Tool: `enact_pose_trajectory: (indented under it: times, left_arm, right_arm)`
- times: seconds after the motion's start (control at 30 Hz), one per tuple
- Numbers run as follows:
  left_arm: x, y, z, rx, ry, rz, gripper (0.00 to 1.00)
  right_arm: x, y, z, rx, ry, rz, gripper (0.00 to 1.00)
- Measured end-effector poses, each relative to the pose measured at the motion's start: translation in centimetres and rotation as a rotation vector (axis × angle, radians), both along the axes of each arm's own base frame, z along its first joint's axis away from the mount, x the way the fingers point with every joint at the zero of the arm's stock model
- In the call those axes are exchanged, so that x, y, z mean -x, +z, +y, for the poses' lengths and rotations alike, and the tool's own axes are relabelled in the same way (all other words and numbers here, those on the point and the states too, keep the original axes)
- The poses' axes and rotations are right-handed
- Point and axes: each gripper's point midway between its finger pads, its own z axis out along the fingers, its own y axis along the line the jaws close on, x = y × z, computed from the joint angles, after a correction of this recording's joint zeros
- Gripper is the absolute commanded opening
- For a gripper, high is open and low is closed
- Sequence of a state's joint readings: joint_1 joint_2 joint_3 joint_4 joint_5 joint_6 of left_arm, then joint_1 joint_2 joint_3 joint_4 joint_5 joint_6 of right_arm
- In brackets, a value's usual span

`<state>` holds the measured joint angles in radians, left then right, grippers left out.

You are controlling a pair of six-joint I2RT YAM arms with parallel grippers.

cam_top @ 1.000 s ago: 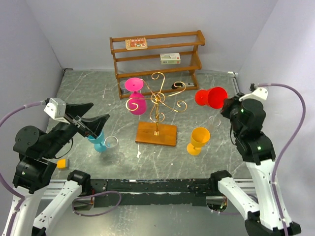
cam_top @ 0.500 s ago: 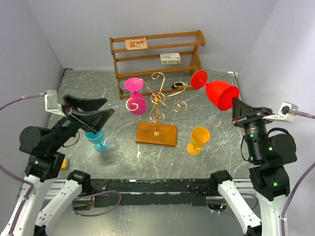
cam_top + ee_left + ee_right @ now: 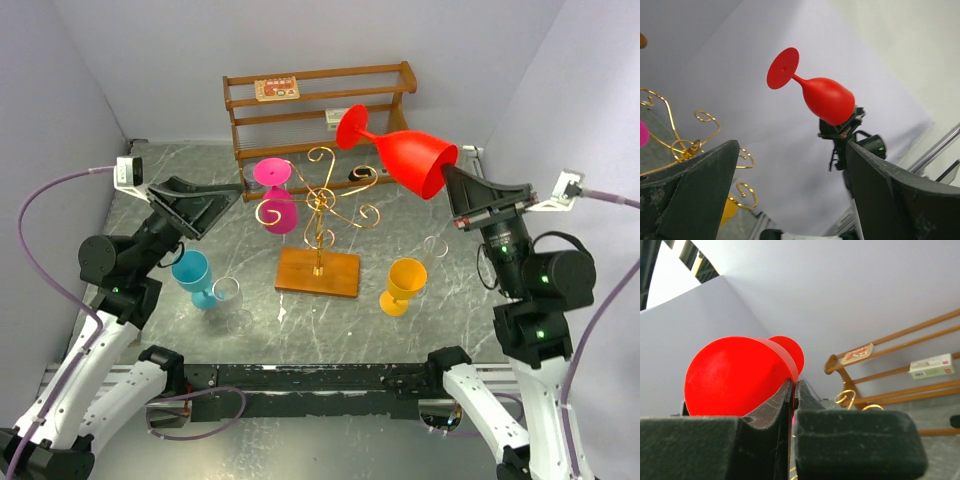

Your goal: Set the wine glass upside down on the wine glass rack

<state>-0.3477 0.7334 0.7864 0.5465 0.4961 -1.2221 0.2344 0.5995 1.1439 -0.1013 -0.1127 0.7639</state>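
Observation:
The red wine glass [image 3: 405, 155] hangs in the air right of the rack and above its top, tilted, foot toward the back left. My right gripper [image 3: 452, 196] is shut on its rim; the right wrist view shows the rim [image 3: 735, 375] pinched between the jaws [image 3: 794, 390]. The gold wire rack [image 3: 320, 205] stands mid-table on a wooden base [image 3: 318, 272], with a pink glass [image 3: 275, 200] hanging upside down on its left arm. My left gripper [image 3: 215, 198] is open and empty, raised left of the rack. Its view shows the red glass [image 3: 825, 97] and gold scrolls [image 3: 690, 145].
A brown three-tier shelf [image 3: 318, 110] stands at the back. A yellow glass [image 3: 403, 285] stands right of the rack base. A teal glass [image 3: 195, 275] and a clear glass [image 3: 232, 300] stand at the left front. Walls close in on both sides.
My right arm has lifted the red glass and swung it left toward the rack, its foot now over the shelf. My left gripper has risen and moved back toward the rack.

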Motion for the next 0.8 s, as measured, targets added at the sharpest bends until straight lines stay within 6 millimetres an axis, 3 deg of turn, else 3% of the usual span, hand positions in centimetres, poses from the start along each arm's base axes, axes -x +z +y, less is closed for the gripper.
enact_pose_trajectory:
  times: [0.23, 0.4, 0.6, 0.8]
  left_arm:
    - [-0.4, 0.6, -0.9, 0.116, -0.030, 0.114, 0.99]
    - [-0.9, 0.2, -2.0, 0.169, -0.064, 0.162, 0.97]
    - [-2.1, -2.0, -3.4, 0.189, -0.080, 0.252, 0.98]
    - [-2.0, -1.2, -3.8, 0.209, -0.086, 0.244, 0.99]
  right_arm:
    - [-2.8, 1.0, 1.8, -0.039, 0.077, -0.039, 0.00]
    - [-3.5, 1.8, 1.8, -0.068, 0.075, -0.065, 0.00]
    - [-3.8, 3.3, 2.0, -0.074, 0.085, -0.097, 0.00]
    - [-5.1, 4.6, 2.6, -0.043, 0.079, -0.111, 0.00]
